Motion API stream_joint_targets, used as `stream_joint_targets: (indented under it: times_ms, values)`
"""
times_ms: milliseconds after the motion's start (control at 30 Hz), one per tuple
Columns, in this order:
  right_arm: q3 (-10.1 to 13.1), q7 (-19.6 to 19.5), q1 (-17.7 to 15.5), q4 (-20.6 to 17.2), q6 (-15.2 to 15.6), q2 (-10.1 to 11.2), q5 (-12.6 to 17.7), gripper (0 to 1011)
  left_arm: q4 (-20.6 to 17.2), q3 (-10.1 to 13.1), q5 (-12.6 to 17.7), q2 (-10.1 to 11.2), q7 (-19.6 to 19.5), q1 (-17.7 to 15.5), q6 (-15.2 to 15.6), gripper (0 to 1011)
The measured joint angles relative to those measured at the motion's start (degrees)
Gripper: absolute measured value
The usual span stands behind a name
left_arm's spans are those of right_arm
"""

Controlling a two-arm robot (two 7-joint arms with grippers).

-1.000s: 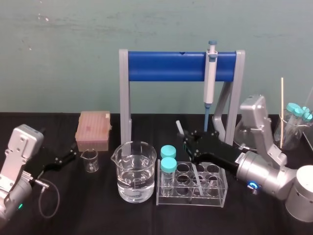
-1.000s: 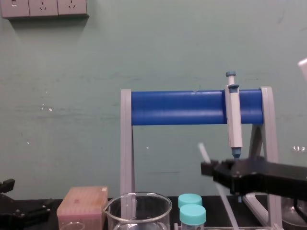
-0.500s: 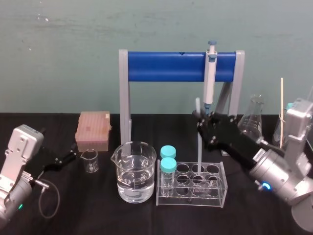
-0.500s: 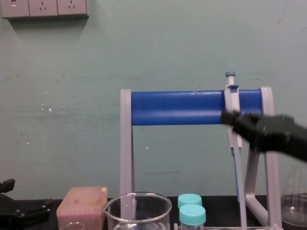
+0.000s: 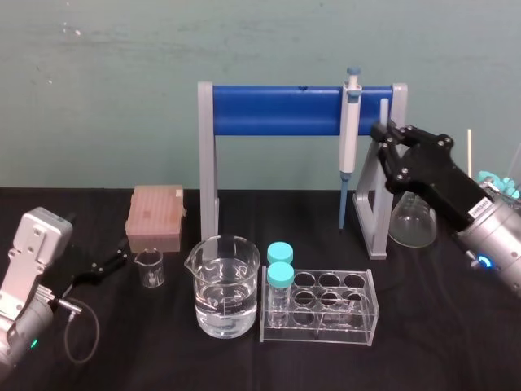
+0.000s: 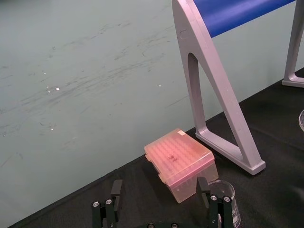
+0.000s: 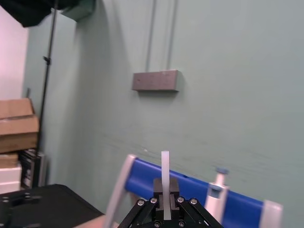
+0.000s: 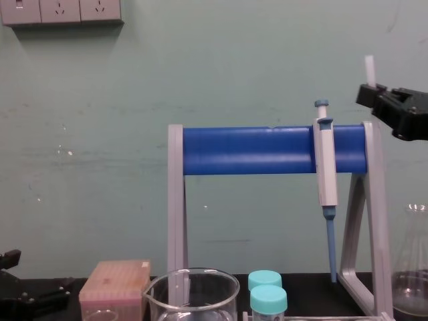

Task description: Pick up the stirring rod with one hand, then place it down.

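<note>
Right black 2-jawed tool (image 5: 389, 140) clamps the translucent whitish stirring rod (image 5: 384, 110) upright, aloft at 2 o'clock of the clear tube rack (image 5: 326, 334); lift apparently complete, gentle lowering to bench (image 5: 456, 342) next; left tool (image 5: 110, 263) idle, spread, 9 o'clock

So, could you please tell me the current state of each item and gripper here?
stirring rod: upright, held in the air by the right gripper
right gripper: shut on the rod
left gripper: open, parked at the left
pipette: hanging on the blue bar
large beaker: partly filled with clear liquid
two tubes: capped, upright in the rack
</note>
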Motion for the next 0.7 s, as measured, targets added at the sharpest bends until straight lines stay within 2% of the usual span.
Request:
stream_joint_targets:
  times_ms: [200,700]
  values:
    - [1.23,-0.88,-0.13,0.16,0.73,-0.36,-1.02,70,0.00,0.00,0.00,0.00,0.00,0.00,0.00,1000]
    - [1.88,-0.46,-0.27,0.53,1.50,-1.14,-1.83,70,0.00,0.00,0.00,0.00,0.00,0.00,0.00,1000]
